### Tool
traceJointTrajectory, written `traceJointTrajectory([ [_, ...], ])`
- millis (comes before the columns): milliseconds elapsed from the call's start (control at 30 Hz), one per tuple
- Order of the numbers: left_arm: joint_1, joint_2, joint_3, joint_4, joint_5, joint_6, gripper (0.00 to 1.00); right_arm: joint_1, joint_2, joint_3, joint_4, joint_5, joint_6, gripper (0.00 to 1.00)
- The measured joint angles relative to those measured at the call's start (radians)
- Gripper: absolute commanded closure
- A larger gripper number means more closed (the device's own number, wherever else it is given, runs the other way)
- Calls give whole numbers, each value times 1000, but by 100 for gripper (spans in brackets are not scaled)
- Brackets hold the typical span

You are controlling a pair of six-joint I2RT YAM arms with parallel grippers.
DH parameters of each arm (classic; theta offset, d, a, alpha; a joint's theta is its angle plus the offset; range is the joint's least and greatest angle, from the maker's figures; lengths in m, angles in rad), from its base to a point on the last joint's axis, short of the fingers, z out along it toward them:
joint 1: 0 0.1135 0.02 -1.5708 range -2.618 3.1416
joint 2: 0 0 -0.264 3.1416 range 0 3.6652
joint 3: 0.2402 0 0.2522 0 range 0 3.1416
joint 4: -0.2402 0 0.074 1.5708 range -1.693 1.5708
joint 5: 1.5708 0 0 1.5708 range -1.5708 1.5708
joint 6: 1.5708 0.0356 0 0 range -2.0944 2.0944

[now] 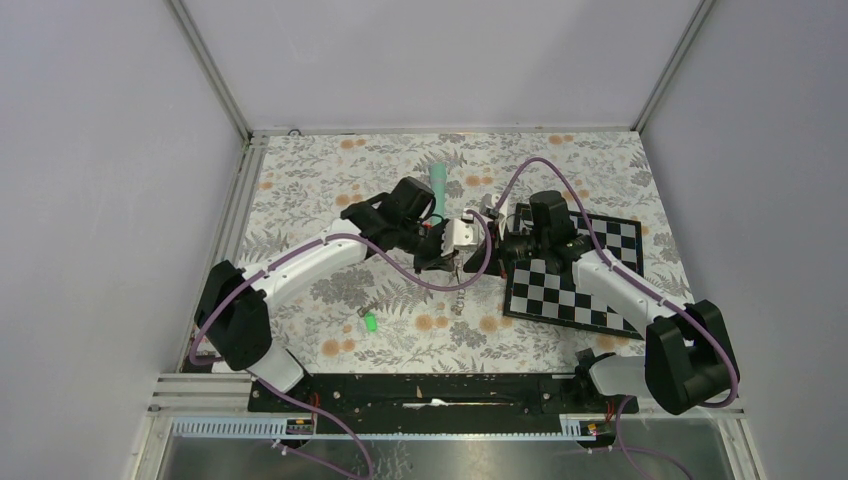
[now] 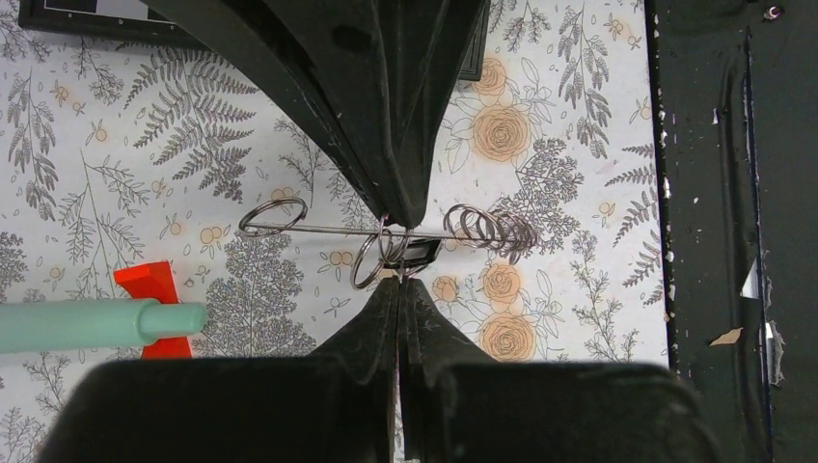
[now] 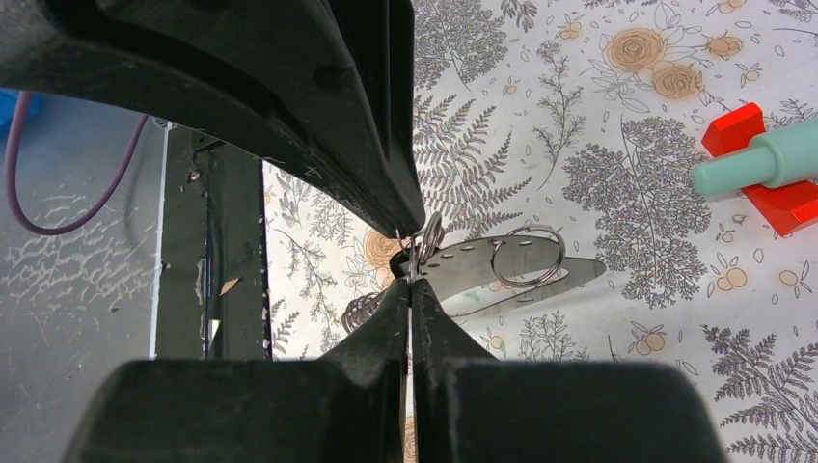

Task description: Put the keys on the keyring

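Both arms fold inward over the table [image 1: 300, 180]: my left arm [image 1: 300, 262] reaches right, my right arm [image 1: 612, 282] reaches left over the checkerboard [image 1: 560, 300], and the wrists meet nose to nose. The left gripper [image 2: 401, 251] is pinched tight on the keyring [image 2: 386, 234], a cluster of wire rings with a coil [image 2: 492, 230] at 1 end. The right gripper [image 3: 411, 258] is clamped on the same cluster from the opposite side, holding it above the table.

From above, the wrists partly hide the keyring. A flat holed strip [image 3: 482, 262] carrying 1 ring shows only edge-on in the left wrist view. I can find just 1 key, the green key [image 1: 370, 322], lying on the table well apart from both grippers. The stick [image 2: 96, 323] lies across its red base [image 2: 149, 282] nearby.
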Motion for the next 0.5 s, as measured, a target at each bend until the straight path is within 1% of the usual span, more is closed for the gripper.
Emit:
traceJointTrajectory([
  [500,-1,4,2,0,-59,2,100,-1,-1,-14,8,-2,0,100],
])
